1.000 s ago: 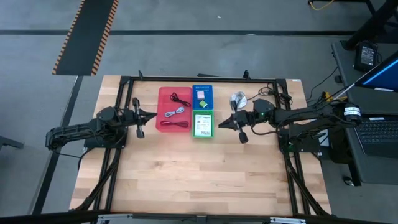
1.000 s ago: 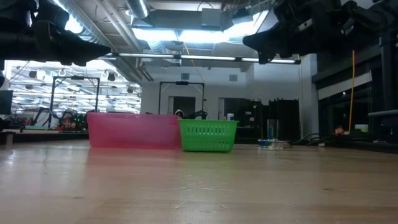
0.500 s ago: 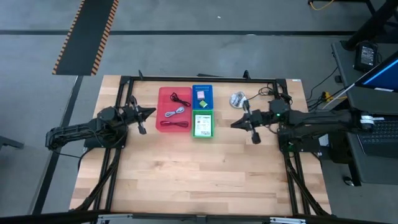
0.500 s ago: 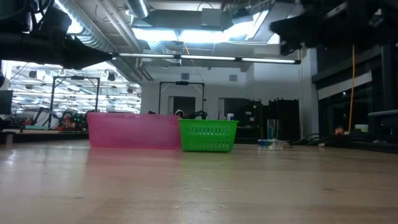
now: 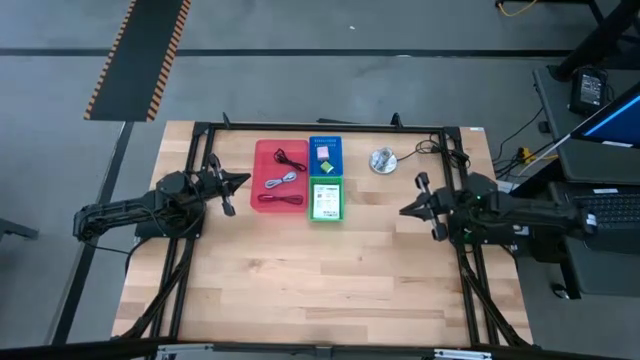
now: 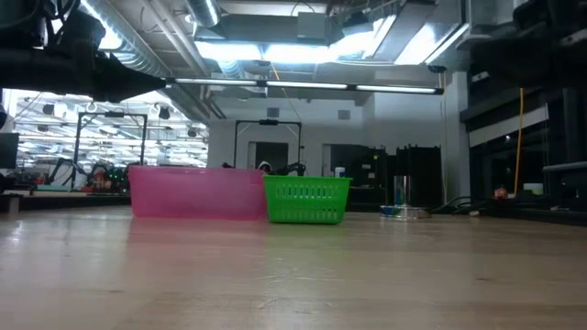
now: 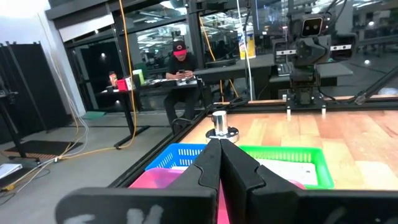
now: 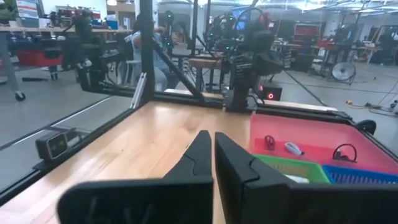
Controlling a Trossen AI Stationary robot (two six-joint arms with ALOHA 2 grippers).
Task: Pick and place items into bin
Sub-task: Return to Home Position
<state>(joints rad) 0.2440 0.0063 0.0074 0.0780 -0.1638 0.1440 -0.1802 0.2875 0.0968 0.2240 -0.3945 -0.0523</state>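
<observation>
The left pincer (image 5: 238,182) at nine o'clock and right pincer (image 5: 405,211) at three are closed, empty; cables (image 5: 283,181) in the red bin (image 5: 262,148) look light, floppy, best pinched mid-loop.

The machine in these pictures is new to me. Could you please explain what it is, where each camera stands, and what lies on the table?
This is a robot with two dark arms at a wooden table. The high view looks straight down; the low view looks level across the table top; each wrist view looks forward past one arm's own fingers. The left gripper and the right gripper are both shut and hold nothing, one at each side of the table. Between them stand three bins. The red bin holds three thin cables, the green bin a white card, the blue bin two tiny blocks. A silver post on a round base, with a cable, stands on the table.
</observation>
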